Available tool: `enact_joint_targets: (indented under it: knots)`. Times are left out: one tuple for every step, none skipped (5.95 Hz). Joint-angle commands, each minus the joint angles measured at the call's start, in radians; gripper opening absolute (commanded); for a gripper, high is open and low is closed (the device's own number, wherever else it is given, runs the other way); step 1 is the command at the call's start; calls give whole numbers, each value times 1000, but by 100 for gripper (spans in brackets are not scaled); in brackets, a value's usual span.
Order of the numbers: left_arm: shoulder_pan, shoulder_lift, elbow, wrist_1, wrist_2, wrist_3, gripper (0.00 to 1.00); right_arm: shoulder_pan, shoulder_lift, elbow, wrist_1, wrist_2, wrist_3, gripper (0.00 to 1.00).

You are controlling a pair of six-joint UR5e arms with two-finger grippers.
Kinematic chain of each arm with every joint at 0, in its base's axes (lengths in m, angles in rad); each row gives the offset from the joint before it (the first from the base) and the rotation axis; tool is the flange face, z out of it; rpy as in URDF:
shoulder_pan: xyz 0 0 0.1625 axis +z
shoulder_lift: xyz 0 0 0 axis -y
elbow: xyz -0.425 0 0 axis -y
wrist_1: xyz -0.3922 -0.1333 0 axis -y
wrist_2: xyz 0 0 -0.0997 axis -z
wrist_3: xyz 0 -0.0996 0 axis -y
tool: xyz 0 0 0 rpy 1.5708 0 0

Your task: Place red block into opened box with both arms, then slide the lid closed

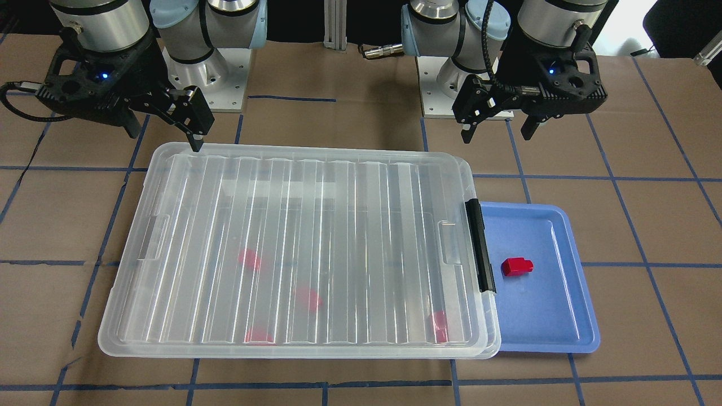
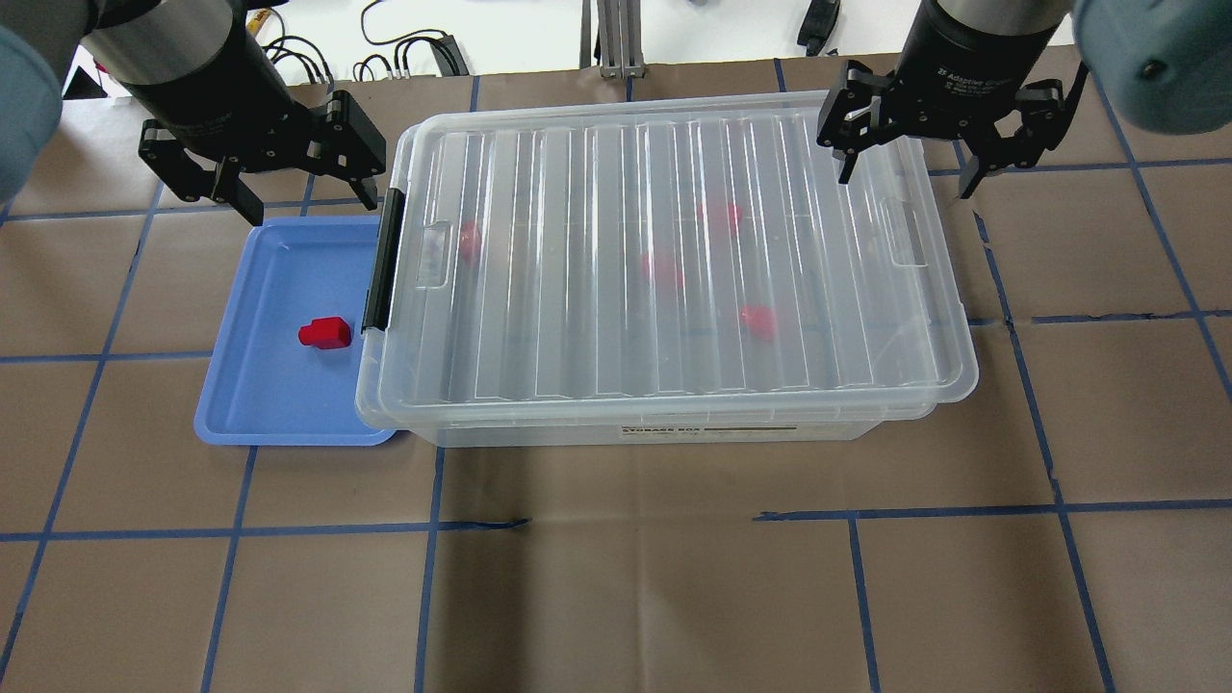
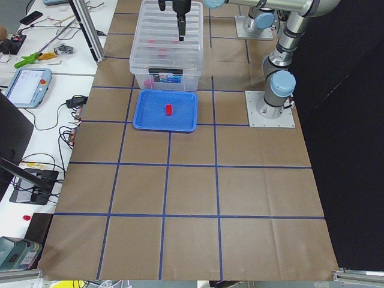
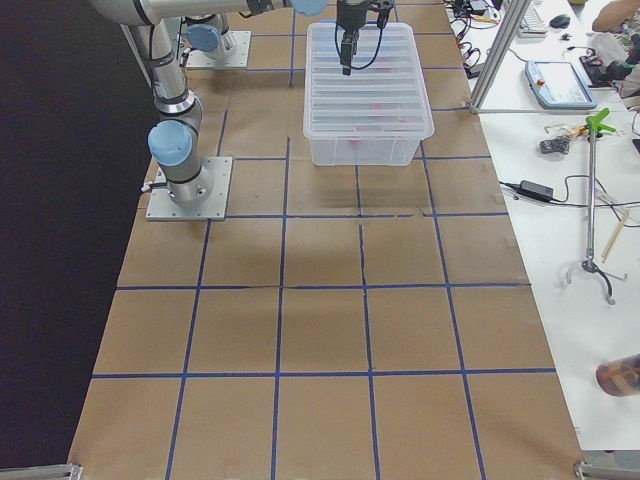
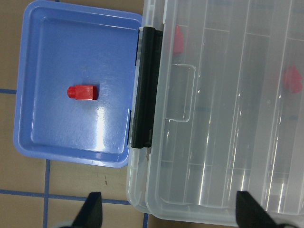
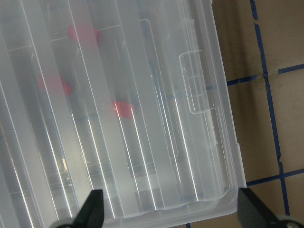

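1. The red block (image 2: 324, 333) lies in the blue tray (image 2: 252, 404), just beside the box (image 2: 674, 431), not yet placed.
2. The lid (image 2: 674, 289) covers the box almost wholly (blurred red shapes beneath are probably other blocks).
3. The left pincer (image 2: 310, 204) and right pincer (image 2: 905, 181) hover near the box's short ends, both spread wide and empty.
4. Left to do, I judge: uncover, place, slide shut.

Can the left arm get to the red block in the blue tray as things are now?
Probably yes. The red block lies alone in the open blue tray, nothing covers it, and the left tool hangs open close by the tray.
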Motion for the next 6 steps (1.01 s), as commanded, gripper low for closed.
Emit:
enact_joint_targets:
  knots:
    - [0, 0, 0, 0, 0, 0, 98, 0, 1, -2, 1, 0, 0, 100]
    - [0, 0, 0, 0, 0, 0, 98, 0, 0, -2, 4, 0, 0, 100]
    - [0, 0, 0, 0, 0, -2, 98, 2, -3, -2, 4, 0, 0, 100]
    - [0, 0, -1, 0, 0, 0, 98, -6, 4, -3, 4, 0, -5, 100]
    - [0, 0, -2, 0, 0, 0, 98, -24, 4, -5, -4, -5, -75, 100]
    - [0, 0, 0, 0, 0, 0, 98, -94, 4, 0, 2, -5, -183, 100]
